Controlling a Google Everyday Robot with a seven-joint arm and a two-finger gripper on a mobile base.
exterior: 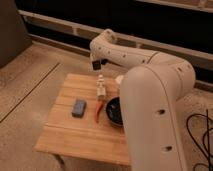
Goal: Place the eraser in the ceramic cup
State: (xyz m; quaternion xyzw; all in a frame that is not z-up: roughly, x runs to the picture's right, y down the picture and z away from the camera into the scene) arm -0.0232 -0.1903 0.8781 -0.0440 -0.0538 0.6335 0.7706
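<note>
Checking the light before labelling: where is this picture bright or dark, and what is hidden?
Camera view: warm, even light and soft shadows on the pale wooden table; the background is nearly black; the wide black bowl shows no inner detail; the white robot arm hides part of the table and most of the small cream-white ceramic cup; the gripper hangs above the table's far edge.

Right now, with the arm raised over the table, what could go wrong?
The gripper is high and empty, not yet over the eraser; closed off to one side it could miss. The arm hides most of the cup. The white bottle stands close by and could be knocked over.
</note>
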